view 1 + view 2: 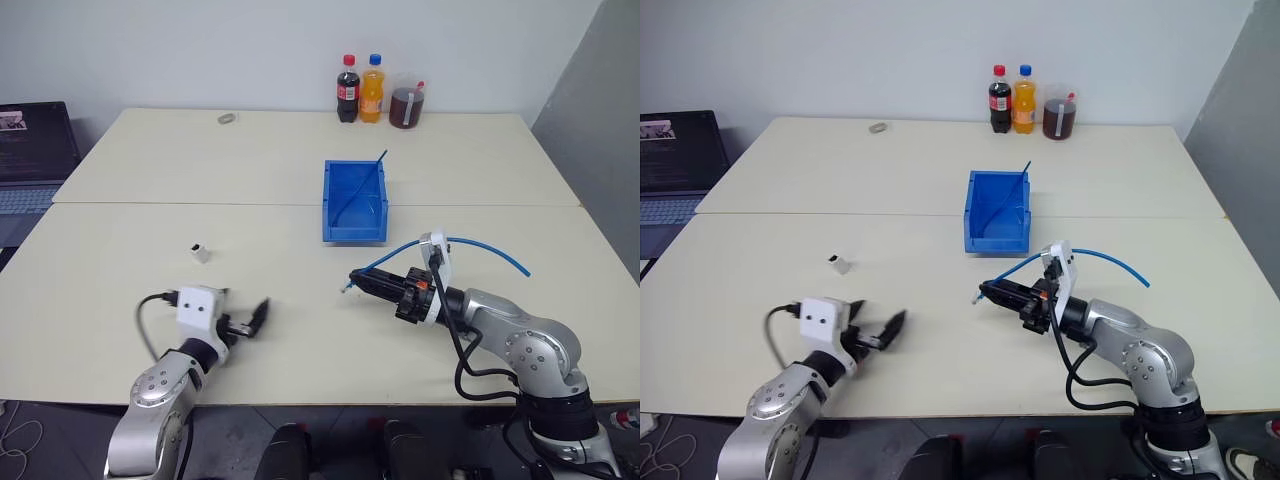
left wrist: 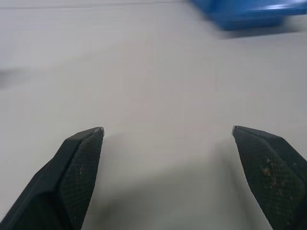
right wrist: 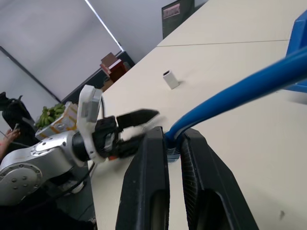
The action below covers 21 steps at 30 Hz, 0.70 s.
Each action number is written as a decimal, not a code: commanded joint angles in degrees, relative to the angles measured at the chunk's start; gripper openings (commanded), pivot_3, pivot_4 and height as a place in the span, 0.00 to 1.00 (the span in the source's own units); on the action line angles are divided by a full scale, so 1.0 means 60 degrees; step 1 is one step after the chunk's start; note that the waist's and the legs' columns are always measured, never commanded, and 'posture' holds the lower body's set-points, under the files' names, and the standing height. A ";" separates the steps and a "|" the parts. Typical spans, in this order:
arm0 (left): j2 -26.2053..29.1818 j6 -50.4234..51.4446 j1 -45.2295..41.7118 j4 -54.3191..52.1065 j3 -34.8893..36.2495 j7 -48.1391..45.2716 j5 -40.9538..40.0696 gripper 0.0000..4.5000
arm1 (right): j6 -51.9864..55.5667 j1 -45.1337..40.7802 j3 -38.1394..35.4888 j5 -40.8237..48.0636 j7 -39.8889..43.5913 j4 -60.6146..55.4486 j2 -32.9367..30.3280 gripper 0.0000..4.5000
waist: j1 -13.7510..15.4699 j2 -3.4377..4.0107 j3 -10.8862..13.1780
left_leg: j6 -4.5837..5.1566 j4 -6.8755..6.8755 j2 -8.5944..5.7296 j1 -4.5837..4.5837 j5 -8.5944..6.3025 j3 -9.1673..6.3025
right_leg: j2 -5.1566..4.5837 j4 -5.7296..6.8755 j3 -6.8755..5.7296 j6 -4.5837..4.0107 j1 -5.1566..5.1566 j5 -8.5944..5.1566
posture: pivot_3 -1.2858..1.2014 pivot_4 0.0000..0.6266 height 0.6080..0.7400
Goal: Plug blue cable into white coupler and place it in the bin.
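Between end effector fingers (image 3: 153, 177), blue cable (image 3: 240, 88) plug hidden

Two cream tables (image 1: 280, 160) pushed together; on top: white coupler (image 1: 201, 252), blue bin (image 1: 355, 203), three drink bottles (image 1: 372, 90), small ring (image 1: 227, 119).

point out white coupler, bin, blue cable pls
white coupler (image 1: 201, 252), left eye view, middle of the block.
bin (image 1: 333, 228), left eye view, near-left front wall.
blue cable (image 1: 490, 248), left eye view, free arc past the right gripper.

Blue cable (image 1: 480, 246) arcs above table, white coupler (image 1: 201, 252) upright, bin (image 1: 354, 201) open.
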 commanded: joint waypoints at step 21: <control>-0.1002 0.1374 -0.4115 0.3253 0.0989 0.3932 0.1273 1.00 | -0.0753 -0.0218 0.0471 -0.0981 0.0988 -0.0214 -0.0441 0.02 | -0.0026 -0.0007 -0.0003 | -0.0002 0.0004 -0.0008 0.0002 0.0001 0.0000 | 0.0007 0.0005 -0.0006 -0.0009 0.0003 0.0015 | 0.52 0.24 1.00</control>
